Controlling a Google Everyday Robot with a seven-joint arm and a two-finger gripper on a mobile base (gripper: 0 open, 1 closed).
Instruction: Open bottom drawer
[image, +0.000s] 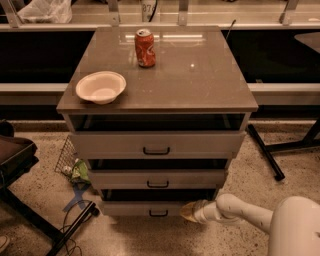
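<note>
Speckled floor (300, 172), low down: gripper (189, 211) at right end of bottom drawer (132, 208), grip width can't tell; drawer seems barely out, pull mostly left.

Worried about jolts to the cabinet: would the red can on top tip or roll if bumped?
Probably: the red can stands upright, tall and narrow, so a bump may tip it. Fallen, it could roll on the smooth cabinet top. The end effector is low by the bottom drawer, far from it.
</note>
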